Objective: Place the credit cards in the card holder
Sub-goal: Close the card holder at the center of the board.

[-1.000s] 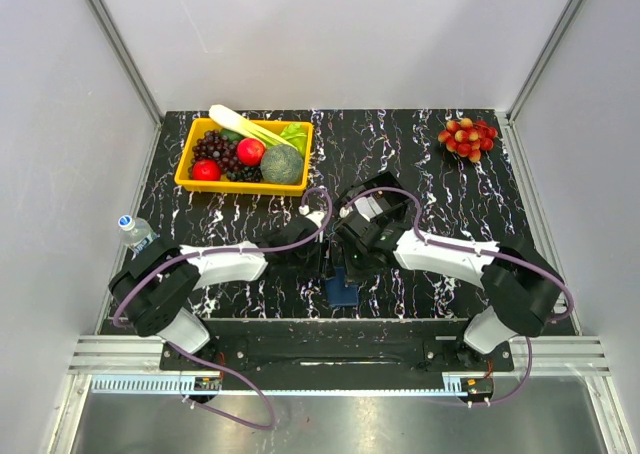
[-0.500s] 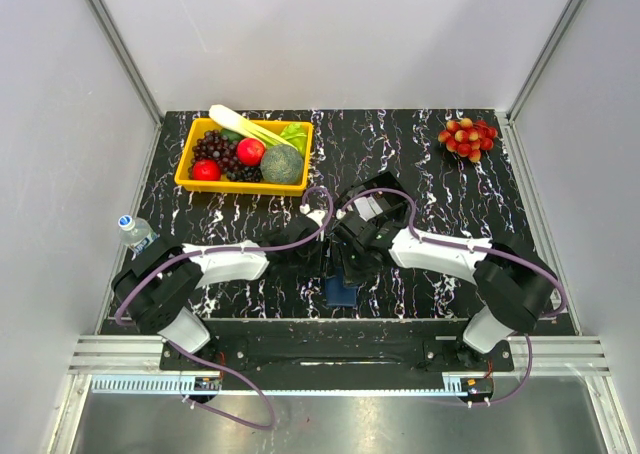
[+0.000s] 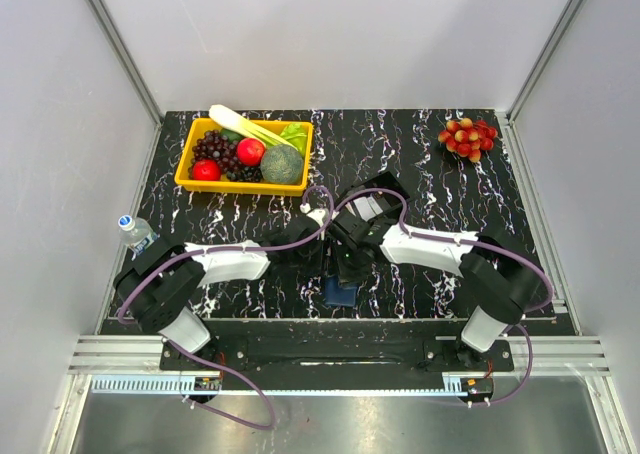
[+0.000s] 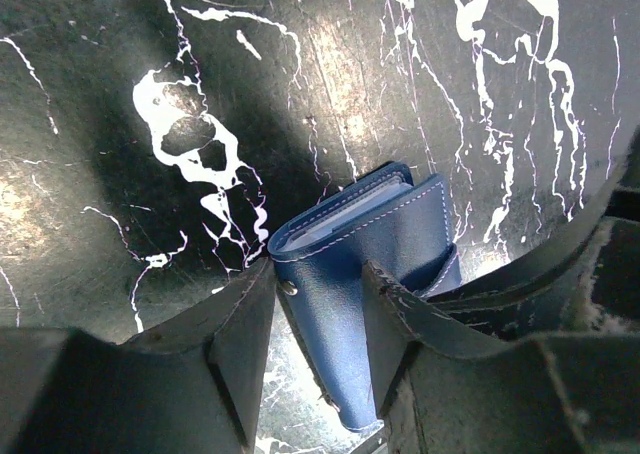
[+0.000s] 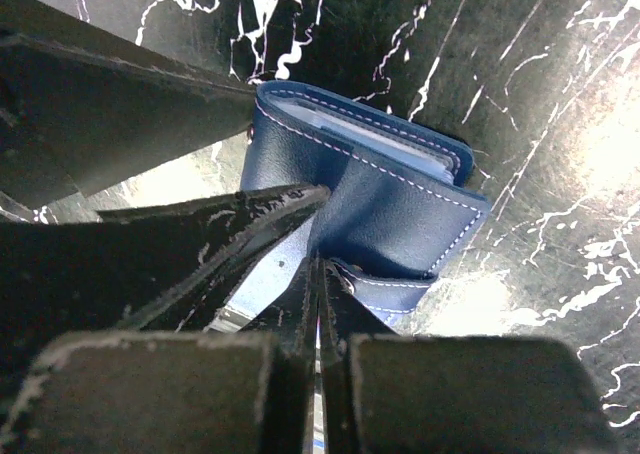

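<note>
The dark-blue card holder [image 4: 378, 257] is folded almost shut and stands on the black marbled table near the front edge [image 3: 340, 292]. My left gripper [image 4: 318, 309] is shut on it, one finger on each cover. A pale layer [image 4: 345, 207] shows between the covers; I cannot tell whether it is cards or lining. No loose credit cards are in view. My right gripper [image 5: 319, 269] is shut, its tips against the holder's cover and snap flap [image 5: 395, 286]. The holder fills the middle of the right wrist view [image 5: 400, 199]. Both grippers meet over it in the top view [image 3: 335, 266].
A yellow tray [image 3: 190, 182] of fruit and vegetables stands at the back left. A bunch of red fruit [image 3: 467, 136] lies at the back right. A small bottle [image 3: 134, 231] stands at the table's left edge. White walls close in on both sides.
My right arm has swung a little to the left, bringing its gripper closer over the card holder. The left arm has hardly moved.
</note>
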### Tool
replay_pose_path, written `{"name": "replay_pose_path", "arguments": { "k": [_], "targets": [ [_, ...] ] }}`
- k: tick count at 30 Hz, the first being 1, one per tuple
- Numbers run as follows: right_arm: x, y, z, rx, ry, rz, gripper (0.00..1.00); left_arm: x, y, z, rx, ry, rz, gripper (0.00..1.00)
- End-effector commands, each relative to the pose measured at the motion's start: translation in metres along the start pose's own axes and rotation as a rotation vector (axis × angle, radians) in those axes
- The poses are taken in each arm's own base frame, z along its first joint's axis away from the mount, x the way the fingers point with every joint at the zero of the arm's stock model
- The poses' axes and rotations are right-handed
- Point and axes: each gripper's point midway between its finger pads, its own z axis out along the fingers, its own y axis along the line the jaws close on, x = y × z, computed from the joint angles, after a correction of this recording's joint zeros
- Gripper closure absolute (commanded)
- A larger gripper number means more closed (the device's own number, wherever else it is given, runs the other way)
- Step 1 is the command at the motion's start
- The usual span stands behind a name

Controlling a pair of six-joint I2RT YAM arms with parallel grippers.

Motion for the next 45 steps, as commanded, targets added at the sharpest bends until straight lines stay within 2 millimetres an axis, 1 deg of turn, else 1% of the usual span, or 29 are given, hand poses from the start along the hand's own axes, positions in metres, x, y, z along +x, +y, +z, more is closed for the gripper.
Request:
{"name": "replay_pose_path", "arguments": {
  "k": [1,5,6,9,11,12,14,15,17,19,21,23,24,25,28,30,31,33,35,36,40,42,45],
  "targets": [
    [-0.003,-0.014,0.013,0.069,-0.005,-0.019,1.0,0.006,-0.002,0.004,0.015,0.015,-0.004,0.57],
    [-0.001,-0.016,0.013,0.07,-0.006,-0.017,1.0,0.008,-0.001,0.004,0.01,0.018,-0.003,0.57],
    [0.0,-0.014,0.012,0.053,-0.002,-0.027,1.0,0.007,0.0,0.004,0.008,0.016,-0.005,0.57],
    [-0.007,-0.005,0.006,0.013,-0.031,-0.03,0.99,0.006,-0.001,0.003,0.009,0.007,-0.005,0.57],
    [-0.011,0.002,0.0,-0.019,-0.054,-0.039,0.87,0.004,0.0,0.002,0.004,-0.001,-0.007,0.56],
    [-0.015,0.005,-0.003,-0.035,-0.072,-0.038,0.86,0.003,0.0,0.002,0.0,-0.004,-0.009,0.55],
    [-0.022,0.012,-0.013,-0.065,-0.11,-0.043,0.74,0.001,0.0,0.0,-0.003,-0.012,-0.011,0.55],
    [-0.026,0.014,-0.018,-0.078,-0.13,-0.043,0.71,0.0,-0.001,-0.001,-0.002,-0.017,-0.012,0.54],
    [-0.032,0.021,-0.031,-0.108,-0.171,-0.051,0.7,-0.001,0.001,-0.002,-0.01,-0.023,-0.018,0.54],
    [-0.037,0.028,-0.045,-0.144,-0.21,-0.057,0.64,-0.001,0.001,-0.003,-0.013,-0.03,-0.021,0.54],
    [-0.039,0.031,-0.057,-0.169,-0.238,-0.052,0.64,-0.002,0.003,-0.004,-0.018,-0.042,-0.029,0.53],
    [-0.039,0.024,-0.063,-0.143,-0.266,-0.016,0.64,-0.003,0.001,-0.007,-0.01,-0.053,-0.033,0.52],
    [-0.037,0.017,-0.064,-0.116,-0.263,0.009,0.64,-0.003,0.001,-0.008,-0.007,-0.056,-0.034,0.51],
    [-0.036,0.006,-0.065,-0.061,-0.274,0.044,0.62,-0.004,0.0,-0.009,-0.003,-0.061,-0.033,0.5],
    [-0.024,-0.017,-0.062,0.066,-0.239,0.103,0.62,-0.007,-0.002,-0.012,0.006,-0.072,-0.032,0.49],
    [-0.018,-0.024,-0.06,0.146,-0.222,0.1,0.59,-0.008,-0.004,-0.013,0.011,-0.076,-0.03,0.48],
    [-0.016,-0.025,-0.058,0.175,-0.213,0.093,0.58,-0.008,-0.003,-0.013,0.009,-0.079,-0.031,0.48],
    [-0.013,-0.016,-0.054,0.19,-0.2,0.069,0.57,-0.009,-0.005,-0.013,0.014,-0.079,-0.031,0.48],
    [-0.014,-0.013,-0.052,0.235,-0.209,0.059,0.56,-0.009,-0.005,-0.013,0.015,-0.076,-0.032,0.48],
    [-0.012,-0.013,-0.05,0.26,-0.208,0.052,0.55,-0.009,-0.006,-0.014,0.018,-0.075,-0.029,0.48],
    [-0.013,-0.013,-0.044,0.317,-0.2,0.038,0.53,-0.007,-0.006,-0.013,0.02,-0.072,-0.026,0.48],
    [-0.013,-0.01,-0.041,0.32,-0.197,0.034,0.54,-0.008,-0.006,-0.014,0.021,-0.071,-0.025,0.48],
    [-0.012,-0.011,-0.038,0.339,-0.193,0.038,0.55,-0.008,-0.005,-0.014,0.02,-0.074,-0.024,0.48]
  ]
}}
